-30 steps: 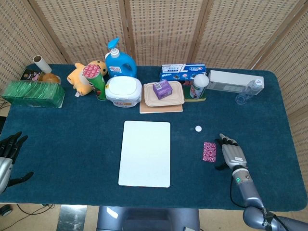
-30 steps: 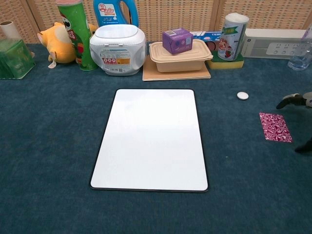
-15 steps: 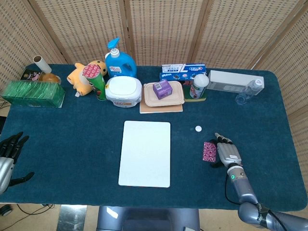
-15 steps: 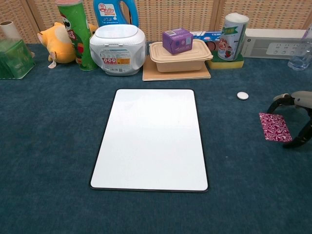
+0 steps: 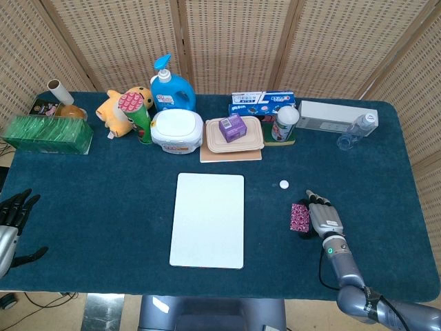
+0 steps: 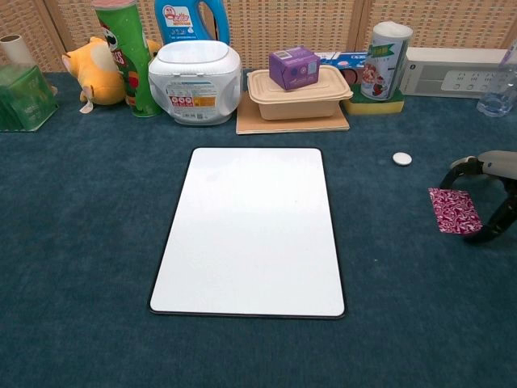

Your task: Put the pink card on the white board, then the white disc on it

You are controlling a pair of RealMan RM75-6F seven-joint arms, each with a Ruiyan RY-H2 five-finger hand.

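A: Quick pass. Right hand (image 5: 324, 219) sits at the right edge of the small pink patterned card (image 6: 455, 212), fingers pointing forward past it. I read that as setting up a pinch.

B: Holding it?

A: Can't tell. The card looks flat in the chest view, but whether the fingers have clamped it isn't clear.

B: Where's the card relative to the goal?

A: On the dark blue felt table cover (image 5: 103, 193), well apart from the flat white rectangular board with a thin black rim (image 6: 252, 230). The board lies bare mid-table, likely centred so either arm reaches it. The small white round disc (image 6: 402, 158) lies on the cloth between board and card, nearer the back.

B: Left hand?

A: The left hand (image 5: 14, 214) hovers above the table's left edge, fingers spread, holding nothing. Parked out of the way, I'd say.

B: Any readable text?

A: Not much. The blue detergent bottle with pump top (image 5: 170, 86) has a red-and-white label, illegible. The white tub with a lid (image 6: 195, 81) has small print, too fine. The purple cardboard box (image 6: 294, 66) atop the beige lidded food container (image 6: 299, 93): label unreadable.
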